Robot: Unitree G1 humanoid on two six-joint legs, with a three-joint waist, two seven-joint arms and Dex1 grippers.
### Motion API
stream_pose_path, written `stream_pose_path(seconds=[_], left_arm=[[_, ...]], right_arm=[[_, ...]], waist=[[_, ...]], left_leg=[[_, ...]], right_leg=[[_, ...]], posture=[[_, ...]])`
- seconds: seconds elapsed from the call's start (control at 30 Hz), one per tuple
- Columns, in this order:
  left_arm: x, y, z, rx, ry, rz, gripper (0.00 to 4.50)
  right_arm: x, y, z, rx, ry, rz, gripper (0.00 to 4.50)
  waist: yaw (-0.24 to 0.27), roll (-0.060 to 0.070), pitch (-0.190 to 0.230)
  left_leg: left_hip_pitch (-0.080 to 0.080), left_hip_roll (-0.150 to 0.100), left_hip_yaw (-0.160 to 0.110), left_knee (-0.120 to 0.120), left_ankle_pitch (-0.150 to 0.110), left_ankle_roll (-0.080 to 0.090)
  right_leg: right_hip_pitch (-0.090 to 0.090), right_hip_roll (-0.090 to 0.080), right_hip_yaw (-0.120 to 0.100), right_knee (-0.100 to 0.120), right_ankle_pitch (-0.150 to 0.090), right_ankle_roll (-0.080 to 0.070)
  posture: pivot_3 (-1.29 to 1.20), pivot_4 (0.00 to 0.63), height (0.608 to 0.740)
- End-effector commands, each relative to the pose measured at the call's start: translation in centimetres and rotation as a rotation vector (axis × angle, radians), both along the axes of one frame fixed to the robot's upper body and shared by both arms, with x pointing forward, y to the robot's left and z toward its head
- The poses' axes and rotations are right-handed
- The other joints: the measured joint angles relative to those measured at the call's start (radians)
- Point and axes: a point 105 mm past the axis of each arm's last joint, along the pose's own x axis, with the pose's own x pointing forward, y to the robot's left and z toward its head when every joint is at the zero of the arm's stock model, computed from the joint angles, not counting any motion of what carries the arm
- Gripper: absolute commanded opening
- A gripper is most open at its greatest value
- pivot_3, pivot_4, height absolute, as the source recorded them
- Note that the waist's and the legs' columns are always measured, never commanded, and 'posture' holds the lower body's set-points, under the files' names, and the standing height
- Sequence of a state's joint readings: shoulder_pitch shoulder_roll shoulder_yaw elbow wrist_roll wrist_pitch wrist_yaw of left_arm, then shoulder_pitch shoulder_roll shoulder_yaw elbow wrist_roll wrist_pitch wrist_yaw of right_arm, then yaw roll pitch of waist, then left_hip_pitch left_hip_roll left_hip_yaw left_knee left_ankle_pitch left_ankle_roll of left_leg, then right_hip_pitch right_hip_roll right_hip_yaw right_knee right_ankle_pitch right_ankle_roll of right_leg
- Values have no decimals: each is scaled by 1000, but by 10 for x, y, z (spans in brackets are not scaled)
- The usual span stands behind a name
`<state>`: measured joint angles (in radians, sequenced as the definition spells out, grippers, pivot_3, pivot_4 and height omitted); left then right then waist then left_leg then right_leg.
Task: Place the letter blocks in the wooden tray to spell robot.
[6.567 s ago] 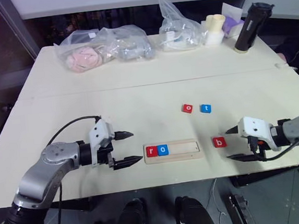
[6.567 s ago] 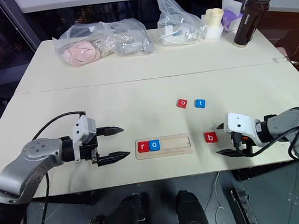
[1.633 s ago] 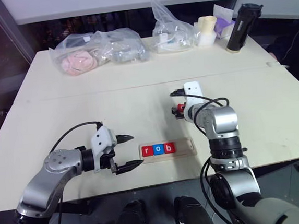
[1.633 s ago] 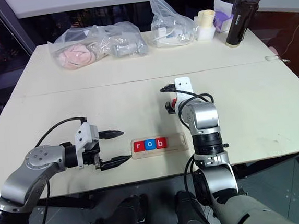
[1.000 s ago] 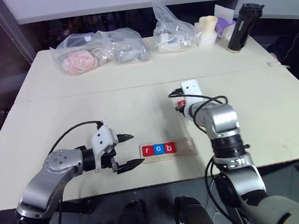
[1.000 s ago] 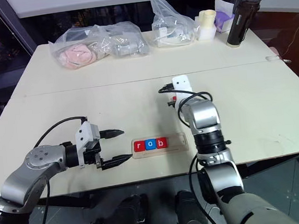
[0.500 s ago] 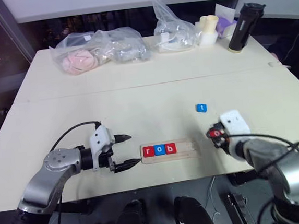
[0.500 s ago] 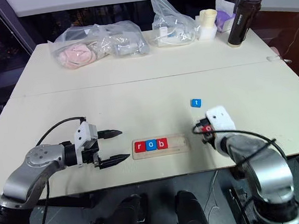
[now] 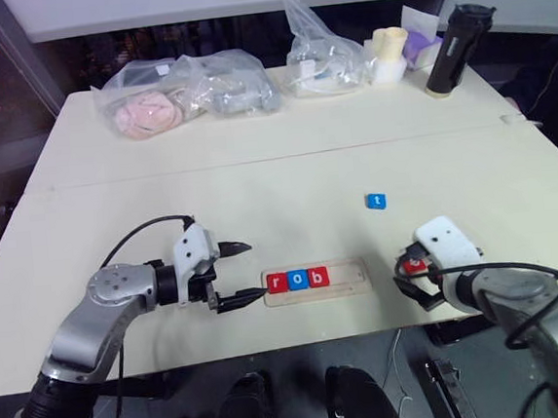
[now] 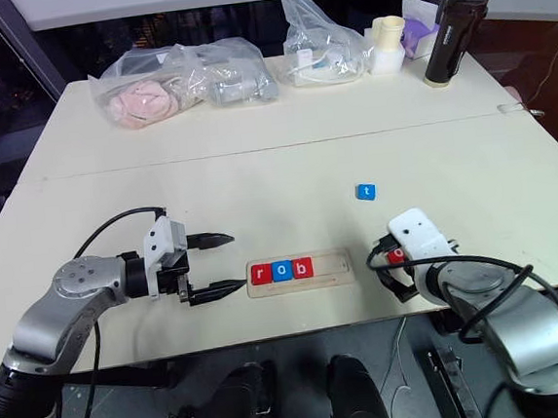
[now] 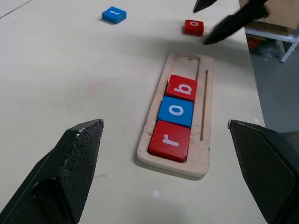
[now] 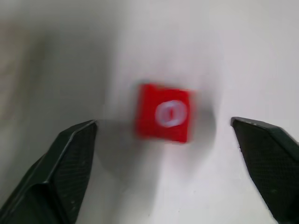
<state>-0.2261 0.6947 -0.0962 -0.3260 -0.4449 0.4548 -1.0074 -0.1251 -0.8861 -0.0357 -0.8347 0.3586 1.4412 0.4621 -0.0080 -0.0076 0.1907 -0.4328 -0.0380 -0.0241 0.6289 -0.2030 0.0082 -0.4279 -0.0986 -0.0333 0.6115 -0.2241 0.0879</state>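
Note:
The wooden tray (image 9: 354, 277) lies near the table's front edge. It holds a red r (image 9: 278, 283), a blue o (image 9: 297, 281) and a red b (image 9: 316, 278) in a row from its left end. A red o block (image 12: 166, 113) lies flat on the table just right of the tray. My right gripper (image 9: 409, 275) stands open over it, a finger on each side and apart from it. A blue t block (image 9: 376, 200) lies farther back. My left gripper (image 9: 255, 269) is open and empty, pointing at the tray's left end.
Clear plastic bags (image 9: 186, 92) with things inside, a cream cup (image 9: 388, 55) and a black bottle (image 9: 449, 50) line the table's far edge. The table's front edge runs close in front of the tray.
My right arm swung from the middle of the table back to the front right with the red o block. It then opened, and the block now lies on the table.

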Motion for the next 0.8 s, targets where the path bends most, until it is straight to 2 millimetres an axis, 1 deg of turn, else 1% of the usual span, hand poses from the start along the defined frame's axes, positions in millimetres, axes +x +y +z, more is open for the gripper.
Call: stream_pose_path(seconds=[0.03,0.07,0.1,0.17,0.23,0.4,0.5,0.67,0.8], left_arm=[[-2,-7,12,-12,-42,-27,4500],[-1,-8,12,-12,-43,-28,4500],[-1,-8,14,-13,-45,-27,4500],[1,-9,16,-16,-51,-21,4500],[1,-9,18,-17,-54,-17,4500],[-1,-9,19,-17,-52,-10,4500],[-2,-8,20,-17,-51,0,4500],[-3,-6,20,-13,-51,11,4500],[-4,-5,21,-10,-50,15,4500]], right_arm=[[3,12,19,11,-32,300,4442],[4,11,21,-7,-34,361,4442],[7,10,24,-50,-58,462,4442],[11,3,23,-132,-60,629,4442],[18,-4,21,-160,-55,715,4442],[36,-19,8,-184,-23,799,4442],[44,-23,3,-157,2,814,4442],[51,-34,-8,-145,49,808,4442],[52,-45,-14,-157,83,806,4442]], waist=[[0,-2,0],[0,-2,0],[-1,-2,0],[-1,-2,0],[-1,-2,1],[-2,-2,1],[0,-2,1],[3,-2,1],[12,-3,1]], left_leg=[[0,0,0,0,0,0],[0,0,0,0,0,-1],[0,0,0,0,-1,-1],[0,0,1,1,-1,0],[0,0,2,1,0,0],[0,0,2,1,1,2],[0,0,2,1,1,3],[0,0,2,2,1,3],[1,0,2,3,1,3]], right_leg=[[0,0,0,-1,0,0],[1,1,0,-1,0,0],[1,1,-1,-1,0,0],[1,0,-1,-2,0,0],[1,1,-1,-2,0,0],[1,1,0,-1,3,-3],[0,1,0,0,3,-4],[1,1,0,1,3,-4],[2,1,0,1,3,-4]], posture=[[0,150,738],[0,150,738],[0,150,738],[0,150,738],[0,150,738],[0,150,738],[0,150,738],[0,150,738],[0,150,738]])
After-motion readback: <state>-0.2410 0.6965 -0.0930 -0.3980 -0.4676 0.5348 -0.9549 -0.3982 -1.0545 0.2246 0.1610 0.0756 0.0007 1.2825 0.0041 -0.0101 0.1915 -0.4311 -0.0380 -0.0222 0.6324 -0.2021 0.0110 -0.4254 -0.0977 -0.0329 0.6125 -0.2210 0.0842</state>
